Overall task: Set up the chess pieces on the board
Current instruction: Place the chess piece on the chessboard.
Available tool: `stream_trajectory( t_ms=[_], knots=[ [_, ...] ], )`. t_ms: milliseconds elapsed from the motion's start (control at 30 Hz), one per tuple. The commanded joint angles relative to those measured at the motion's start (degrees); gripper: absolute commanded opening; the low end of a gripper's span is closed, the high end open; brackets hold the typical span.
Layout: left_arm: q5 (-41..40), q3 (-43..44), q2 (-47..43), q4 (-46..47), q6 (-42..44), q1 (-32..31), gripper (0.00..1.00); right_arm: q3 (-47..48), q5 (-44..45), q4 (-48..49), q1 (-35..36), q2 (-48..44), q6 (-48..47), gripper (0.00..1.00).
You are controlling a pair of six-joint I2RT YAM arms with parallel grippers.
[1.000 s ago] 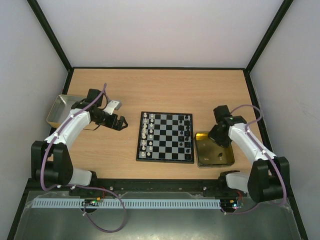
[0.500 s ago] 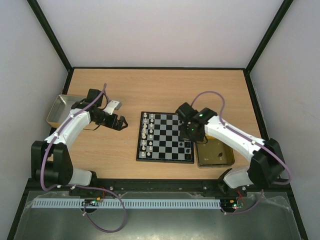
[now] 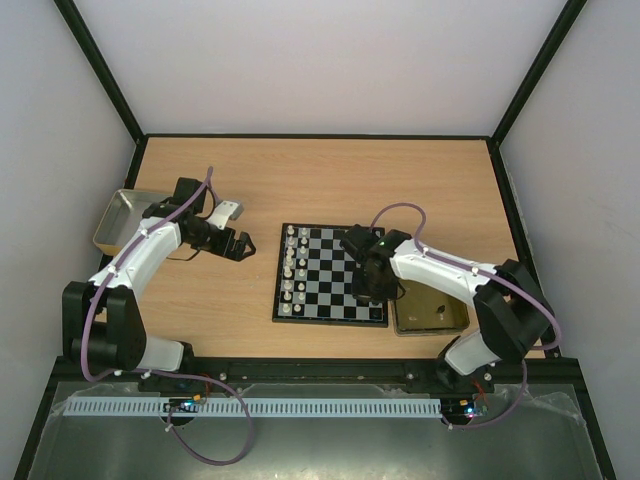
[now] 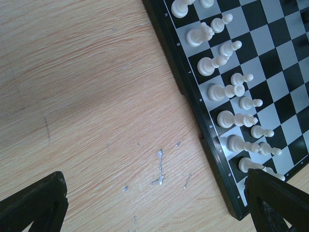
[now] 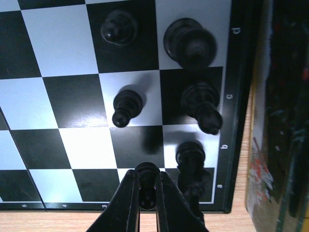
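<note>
Nearest to us, the gold tin (image 3: 432, 318) lies on the table (image 3: 220, 310), just beside the right edge of the board (image 3: 320, 300). The right arm is stretched across the tin to the board's near right corner. There the right gripper (image 5: 147, 187) has its fingers pinched almost together on a black pawn (image 5: 146, 170), and we see the pawn's head poking up between them. We cannot tell whether the pawn touches the square beneath it. Just past it, the other black pieces (image 5: 189, 42) stand upright in two files along the board's right edge. Across the board, the white pieces (image 4: 227, 92) fill the two files on the left edge. Further out on the left, the left gripper (image 4: 153, 195) hangs over bare table just beside the board. Its jaws are spread wide and there is nothing between them. Beyond it, the silver tray (image 3: 118, 222) sits by the left wall.
</note>
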Motion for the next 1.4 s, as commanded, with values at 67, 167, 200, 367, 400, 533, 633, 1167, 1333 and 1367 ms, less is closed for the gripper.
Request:
stream_trajectory(
  t_ms=[67, 167, 200, 367, 400, 533, 633, 1167, 1333, 1367],
  knots=[
    [0.1, -0.2, 0.1, -0.8, -0.1, -0.4, 0.99, -0.2, -0.4, 2.5, 0.3, 1.7, -0.4, 0.06],
    [0.0, -0.2, 0.1, -0.8, 0.0, -0.4, 0.99, -0.4, -0.7, 3.2, 0.3, 2.5, -0.8, 0.06],
    [0.0, -0.2, 0.1, -0.8, -0.1, -0.4, 0.99, -0.3, -0.6, 3.2, 0.3, 2.8, -0.9, 0.06],
    [-0.1, -0.3, 0.0, -0.8, -0.2, -0.4, 0.99, -0.5, -0.7, 4.0, 0.3, 3.7, -1.3, 0.08],
    [-0.1, -0.3, 0.0, -0.8, -0.2, -0.4, 0.99, -0.4, -0.7, 4.0, 0.3, 3.8, -1.4, 0.08],
    [-0.1, -0.5, 0.0, -0.6, -0.2, -0.4, 0.99, -0.5, -1.2, 4.5, 0.3, 3.8, -1.4, 0.12],
    [-0.2, -0.5, 0.0, -0.5, -0.2, -0.4, 0.99, -0.4, -1.7, 4.6, 0.3, 3.6, -1.4, 0.14],
    [-0.2, -0.5, -0.2, -0.4, -0.1, -0.4, 0.99, 1.0, 3.8, -1.8, -0.4, -5.9, 1.8, 0.18],
    [-0.1, -0.6, 0.0, -0.5, -0.1, -0.4, 0.99, -2.3, 5.3, -6.0, -11.5, -13.0, 0.7, 0.20],
    [0.0, -0.5, 0.1, -0.6, 0.0, -0.4, 0.99, -3.4, 5.4, -6.5, -14.7, -14.1, -0.3, 0.20]
  ],
)
